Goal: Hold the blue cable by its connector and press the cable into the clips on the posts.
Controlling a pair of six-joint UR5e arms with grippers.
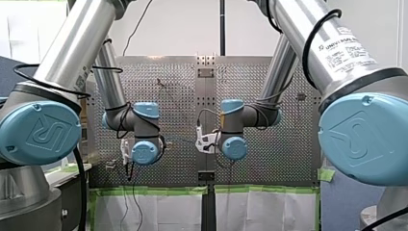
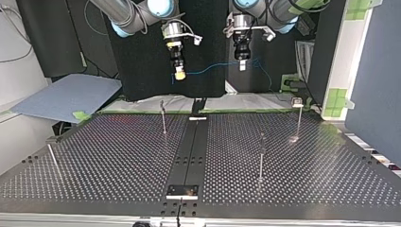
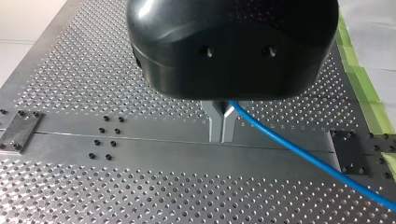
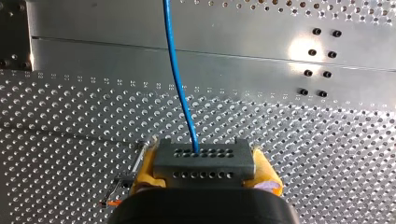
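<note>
My right gripper is shut with its yellow pads on a dark grey connector. The blue cable leaves the connector and runs ahead over the table. In the top view the blue cable hangs in the air from my right gripper across to my left gripper, then loops down behind it. My left gripper has its metal fingers shut on the blue cable, which trails off to one side. Both grippers are high above the thin posts.
A fourth, leaning post stands near the top view's left edge. The perforated table has a plain strip down its middle with a small plate near the front. Green tape marks the far edge.
</note>
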